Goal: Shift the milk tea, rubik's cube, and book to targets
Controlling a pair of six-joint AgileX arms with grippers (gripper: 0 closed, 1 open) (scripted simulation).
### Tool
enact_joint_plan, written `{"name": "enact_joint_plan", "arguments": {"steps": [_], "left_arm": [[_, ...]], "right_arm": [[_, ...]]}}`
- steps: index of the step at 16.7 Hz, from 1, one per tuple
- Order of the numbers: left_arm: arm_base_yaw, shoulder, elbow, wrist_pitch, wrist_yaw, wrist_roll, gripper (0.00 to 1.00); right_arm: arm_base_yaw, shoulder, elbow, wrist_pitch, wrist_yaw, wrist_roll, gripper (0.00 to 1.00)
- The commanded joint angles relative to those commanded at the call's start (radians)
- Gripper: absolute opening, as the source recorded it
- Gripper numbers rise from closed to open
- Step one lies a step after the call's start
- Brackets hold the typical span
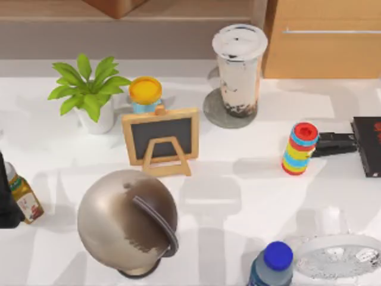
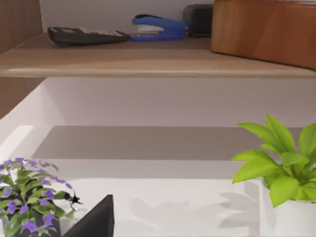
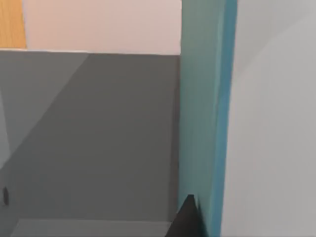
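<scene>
Already upright on the grey disc (image 1: 217,113): the milk tea (image 1: 238,71); book (image 3: 205,123) seemingly close by

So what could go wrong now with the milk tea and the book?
The milk tea is tall and stands on the grey disc; a bump could tip it. In the right wrist view the teal book stands upright right beside a dark fingertip; it might topple or slip.
</scene>
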Motion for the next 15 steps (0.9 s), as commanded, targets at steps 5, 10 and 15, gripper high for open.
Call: {"name": "enact_joint_plan", "arguments": {"steps": [5, 10, 15], "left_arm": [[0.0, 0.0, 0.0, 0.0, 0.0, 0.0, 1.0], [0.0, 0.0, 0.0, 0.0, 0.0, 0.0, 1.0], [0.0, 0.0, 0.0, 0.0, 0.0, 0.0, 1.0]], "right_arm": [[-0.008, -0.046, -0.029, -0.017, -0.009, 0.0, 0.0], [-0.006, -0.053, -0.034, -0.01, -0.006, 0.013, 0.0], [-0.077, -0.22, -0.2, 0.074, 0.047, 0.22, 0.0]]}}
